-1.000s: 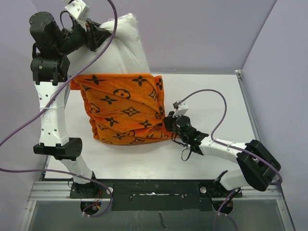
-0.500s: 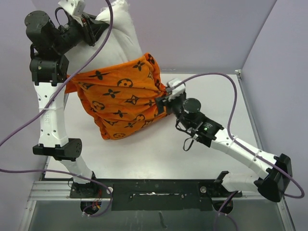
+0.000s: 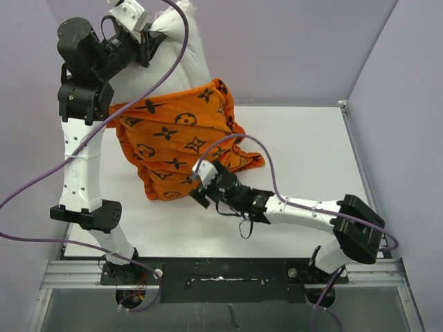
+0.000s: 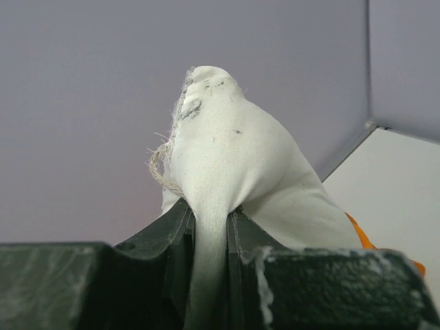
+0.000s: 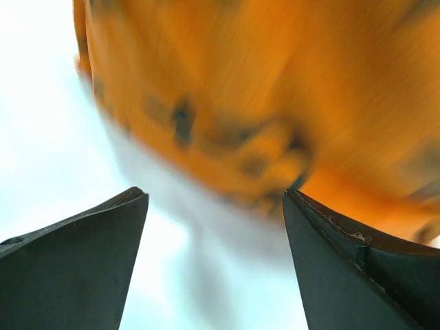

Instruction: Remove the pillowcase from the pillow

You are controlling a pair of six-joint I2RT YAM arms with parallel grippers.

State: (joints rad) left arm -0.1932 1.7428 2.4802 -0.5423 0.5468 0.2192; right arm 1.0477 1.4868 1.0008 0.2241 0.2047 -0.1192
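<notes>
Left tool point(image 3: 147, 47) high at far left, clenched on a corner of the pillow point(image 3: 185, 66); the white cushion hangs from it. Pillowcase point(image 3: 176, 138) sheathes the pillow's lower part, sagging down to the counter point(image 3: 304, 152). Right tool point(image 3: 201, 183) low at the pillowcase's near edge, jaws spread, nothing between; its wrist view is blurred.

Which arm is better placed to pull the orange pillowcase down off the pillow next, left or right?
Likely right. The right pincer is open and empty beside the lower edge of the pillowcase; the left pincer is clamped on a top corner of the pillow, holding it up.
</notes>
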